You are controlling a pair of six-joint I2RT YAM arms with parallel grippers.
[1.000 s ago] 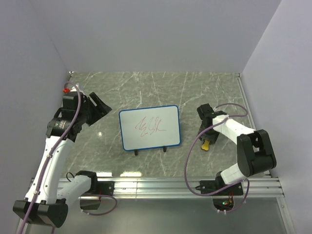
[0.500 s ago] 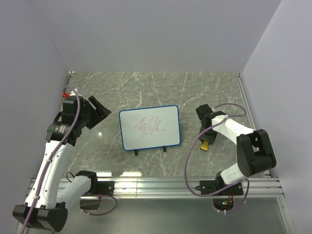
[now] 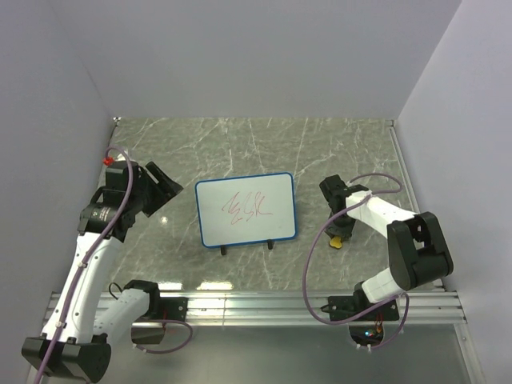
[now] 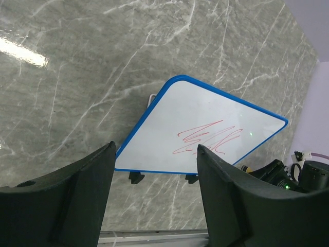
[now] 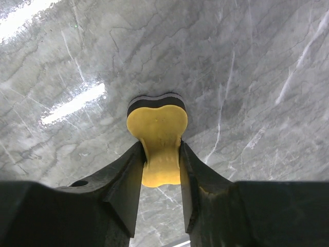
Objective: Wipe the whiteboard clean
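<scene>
Whiteboard [image 3: 246,210] long axis left-right | left hand [image 3: 162,186] spread, empty | right hand [image 5: 160,149] seemingly pinching eraser [image 5: 157,128]

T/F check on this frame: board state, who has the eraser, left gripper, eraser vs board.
1. The whiteboard is wiped clean. False: a red scribble is on it.
2. The right gripper has its fingers against both sides of the yellow eraser. True.
3. The left gripper holds a marker. False: jaws open, nothing between them.
4. The eraser touches the whiteboard. False: it is on the table, apart, to the board's right.
5. The whiteboard stands on black feet. True.
</scene>
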